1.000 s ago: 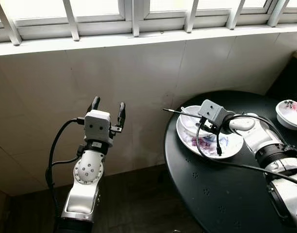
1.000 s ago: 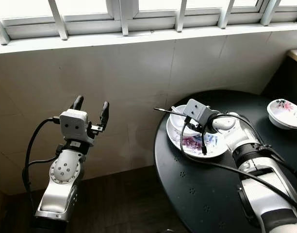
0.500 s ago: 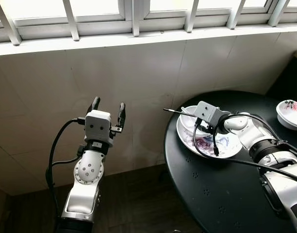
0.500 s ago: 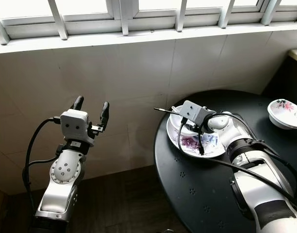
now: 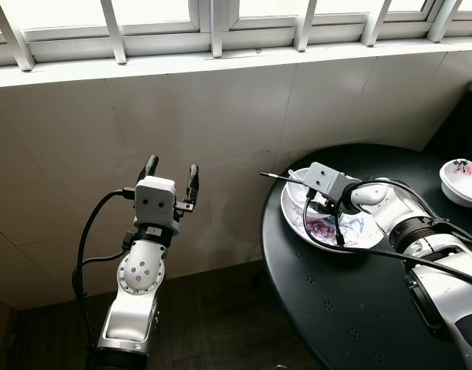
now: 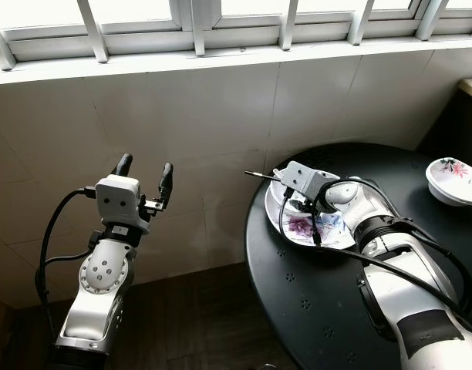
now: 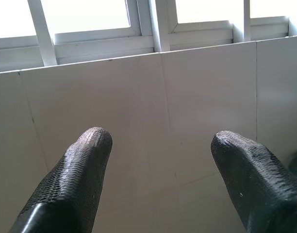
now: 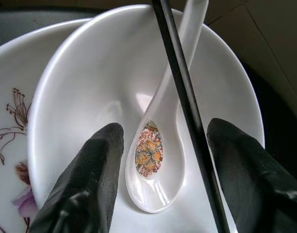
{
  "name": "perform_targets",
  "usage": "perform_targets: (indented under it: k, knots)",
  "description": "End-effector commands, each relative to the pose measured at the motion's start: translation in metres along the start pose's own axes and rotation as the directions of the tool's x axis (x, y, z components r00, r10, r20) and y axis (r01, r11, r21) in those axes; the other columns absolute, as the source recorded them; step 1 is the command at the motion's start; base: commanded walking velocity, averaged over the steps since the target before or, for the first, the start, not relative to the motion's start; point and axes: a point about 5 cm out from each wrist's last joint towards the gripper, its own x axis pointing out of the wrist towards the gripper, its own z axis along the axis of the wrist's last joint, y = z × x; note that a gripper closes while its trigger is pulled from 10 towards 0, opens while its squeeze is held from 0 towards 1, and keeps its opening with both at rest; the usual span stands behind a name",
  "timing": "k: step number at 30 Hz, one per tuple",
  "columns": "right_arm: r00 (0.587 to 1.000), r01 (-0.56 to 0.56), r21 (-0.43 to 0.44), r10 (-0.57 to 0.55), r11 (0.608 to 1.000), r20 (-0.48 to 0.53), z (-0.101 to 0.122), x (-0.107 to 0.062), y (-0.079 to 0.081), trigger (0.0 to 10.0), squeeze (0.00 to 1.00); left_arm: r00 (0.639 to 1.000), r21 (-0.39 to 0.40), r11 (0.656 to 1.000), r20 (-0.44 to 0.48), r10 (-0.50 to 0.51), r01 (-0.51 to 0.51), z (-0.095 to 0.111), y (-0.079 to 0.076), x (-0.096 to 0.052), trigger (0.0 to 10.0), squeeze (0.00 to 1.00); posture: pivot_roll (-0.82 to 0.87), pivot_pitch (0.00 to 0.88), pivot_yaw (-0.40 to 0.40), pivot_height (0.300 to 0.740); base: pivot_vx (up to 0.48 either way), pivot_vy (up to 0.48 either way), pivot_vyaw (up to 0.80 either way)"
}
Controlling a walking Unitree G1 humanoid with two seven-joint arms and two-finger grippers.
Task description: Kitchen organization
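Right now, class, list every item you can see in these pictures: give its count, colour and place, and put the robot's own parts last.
table: one, black, round, on the robot's right by the tiled wall.
plate: one, white with purple flowers, near the table's left edge.
bowl: one, plain white, sitting on the plate.
spoon: one, white with an orange pattern in its scoop, lying in the bowl.
chopstick: one black stick visible, lying across the bowl over the spoon, its tip past the table edge.
second bowl: one, white with pink flowers, at the table's far right.
window: white frame and bars, above the wall.
left pincer: open, raised before the wall, holding nothing.
right pincer: open, astride the spoon.
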Motion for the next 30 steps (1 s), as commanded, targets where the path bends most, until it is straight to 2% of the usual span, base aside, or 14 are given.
perform_targets:
  k: [1,2,4,5,6,7,8,9,30]
  knots:
    - [1.0,0.01,0.038,-0.01,0.999,-0.007,0.0009,-0.0024,-0.006,10.0,0.0,1.0,0.003,1.0,0.001,0.001,-0.001,0.0018,-0.0019,-0.0001,10.0,0.0,0.07,0.015,-0.076,0.74,0.0,0.0,0.0]
    - [1.0,0.011,0.045,-0.01,0.999,-0.01,0.0004,-0.0025,-0.0062,10.0,0.0,1.0,0.003,1.0,0.001,0.001,-0.001,0.0019,-0.0021,-0.0001,10.0,0.0,0.07,0.015,-0.076,0.74,0.0,0.0,0.0]
    - [1.0,0.017,0.053,-0.016,0.998,-0.017,-0.0003,-0.0027,-0.0069,6.6,0.0,1.0,0.002,1.0,0.001,0.001,-0.001,0.0019,-0.0022,-0.0002,10.0,0.0,0.07,0.015,-0.076,0.74,0.0,0.0,0.0]
    - [1.0,0.019,0.056,-0.018,0.998,-0.018,-0.0003,-0.0027,-0.0071,5.7,0.0,1.0,0.002,1.0,0.001,0.002,-0.002,0.0018,-0.0022,-0.0002,10.0,0.0,0.07,0.015,-0.076,0.74,0.0,0.0,0.0]
    - [1.0,0.019,0.056,-0.018,0.998,-0.018,-0.0003,-0.0027,-0.0071,5.7,0.0,1.0,0.002,1.0,0.001,0.002,-0.002,0.0018,-0.0022,-0.0002,10.0,0.0,0.07,0.015,-0.076,0.74,0.0,0.0,0.0]
    - [1.0,0.016,0.063,-0.015,0.998,-0.021,-0.0005,-0.0027,-0.0071,2.8,0.0,1.0,0.002,1.0,0.0,0.002,-0.002,0.0018,-0.0022,-0.0001,10.0,0.0,0.07,0.017,-0.077,0.74,0.0,0.0,0.0]
    - [1.0,0.016,0.063,-0.015,0.998,-0.021,-0.0005,-0.0027,-0.0071,2.8,0.0,1.0,0.002,1.0,0.0,0.002,-0.002,0.0018,-0.0022,-0.0001,10.0,0.0,0.07,0.017,-0.077,0.74,0.0,0.0,0.0]
    - [1.0,0.015,0.07,-0.013,0.997,-0.02,-0.0002,-0.0028,-0.0073,0.0,0.0,1.0,0.001,1.0,0.0,0.003,-0.003,0.0017,-0.0022,0.0003,10.0,0.0,0.07,0.018,-0.078,0.74,0.0,0.0,0.0]
    - [0.999,0.051,0.071,-0.052,0.996,0.0,0.0025,-0.0049,-0.0126,0.0,0.0,1.0,0.004,1.0,-0.007,0.006,-0.006,0.0008,-0.002,0.0007,10.0,0.0,0.06,0.025,-0.076,0.74,0.0,0.0,0.0]
